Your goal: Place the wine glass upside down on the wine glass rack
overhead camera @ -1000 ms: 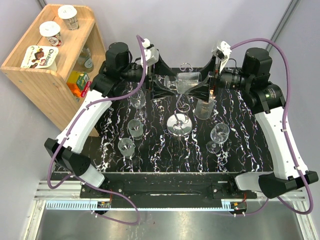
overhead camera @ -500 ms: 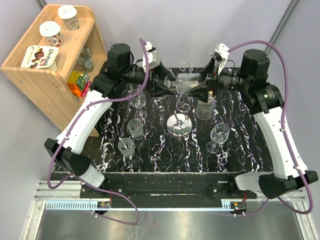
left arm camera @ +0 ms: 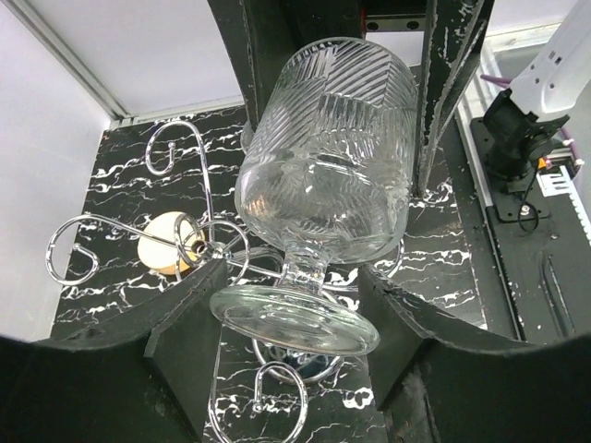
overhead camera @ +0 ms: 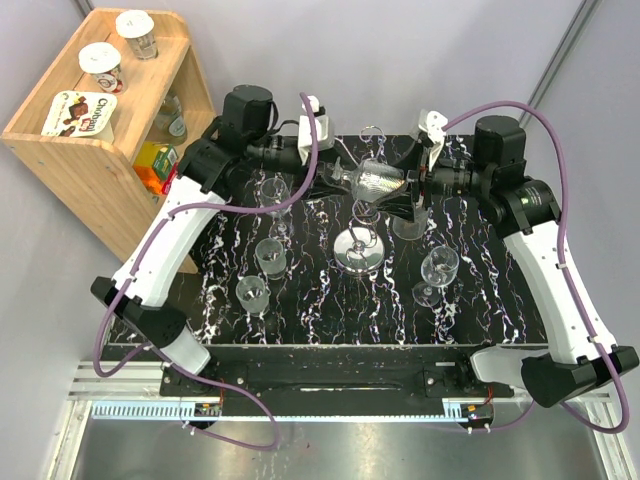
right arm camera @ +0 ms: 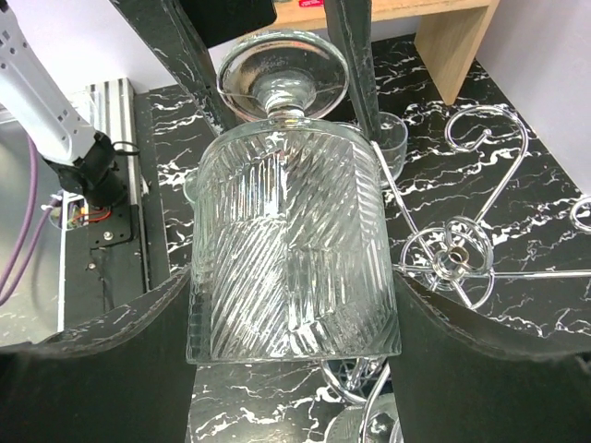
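Observation:
A ribbed wine glass (overhead camera: 375, 182) hangs on its side above the table, tilted, just over the top of the wine glass rack (overhead camera: 360, 250). My right gripper (overhead camera: 405, 185) is shut on the bowl, and its fingers press both sides of the glass (right arm camera: 291, 249). My left gripper (overhead camera: 338, 180) is shut on the round foot; in the left wrist view the foot (left arm camera: 294, 317) sits pinched between the two fingers. The rack's curled chrome arms (left arm camera: 175, 138) spread below the glass, and its hub (right arm camera: 457, 254) lies beneath the bowl.
Other glasses stand on the black marbled table: three on the left (overhead camera: 275, 197) (overhead camera: 270, 257) (overhead camera: 252, 293), one behind the rack (overhead camera: 405, 220), one on the right (overhead camera: 438, 268). A wooden shelf (overhead camera: 60, 140) with yoghurt cups stands at far left.
Both arms moved with the glass held between them. The left gripper turned a little, the glass shifted toward the rack top and tilted, and the right arm drew back slightly.

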